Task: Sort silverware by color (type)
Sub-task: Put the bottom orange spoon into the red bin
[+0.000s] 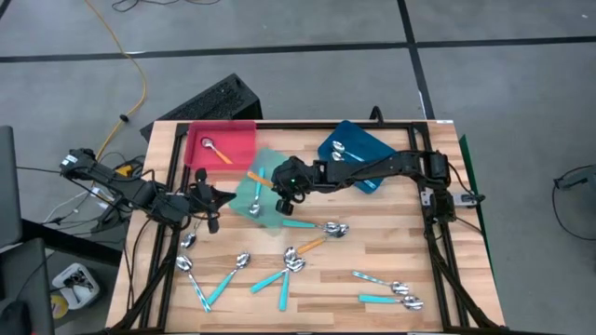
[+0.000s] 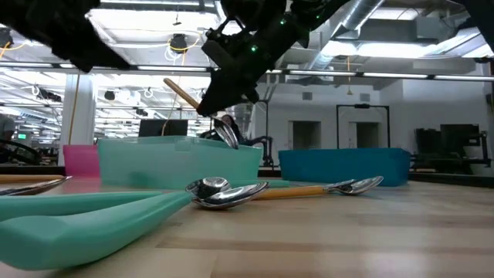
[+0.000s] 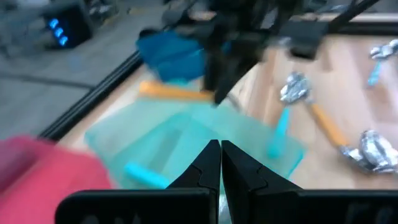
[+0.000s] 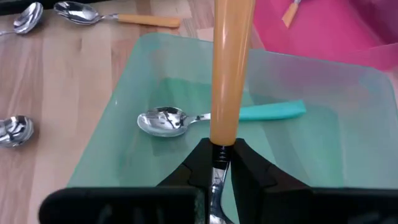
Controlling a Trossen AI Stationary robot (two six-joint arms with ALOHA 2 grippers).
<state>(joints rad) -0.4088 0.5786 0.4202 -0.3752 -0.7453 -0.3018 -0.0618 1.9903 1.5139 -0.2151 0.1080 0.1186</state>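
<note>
My right gripper (image 1: 279, 182) hangs over the teal tray (image 1: 272, 212), shut on an orange-handled spoon (image 4: 227, 68). The spoon's handle (image 2: 181, 94) juts up past the fingers, and its metal bowl (image 2: 226, 133) hangs below. A teal-handled spoon (image 4: 168, 120) lies flat in the teal tray. The red tray (image 1: 237, 138) holds one orange-handled spoon (image 1: 216, 150), and the blue tray (image 1: 368, 141) holds two pale spoons (image 1: 339, 149). My left gripper (image 1: 210, 195), shut, moves beside the teal tray's left side, touching nothing. My right gripper pinches the spoon between its two fingers at the metal neck (image 4: 217, 152), just below where the orange handle ends. The fingers slant down from the table's right and cross the spoon at a steep angle. The spoon is tilted and lifted clear above the teal tray.
Several loose spoons lie on the wooden table near the front: an orange-handled one (image 1: 321, 237), teal-handled ones (image 1: 279, 279), and pale ones at the front right (image 1: 396, 293). The three trays stand together along the far edge. A black frame rail (image 1: 438, 233) runs along the right side.
</note>
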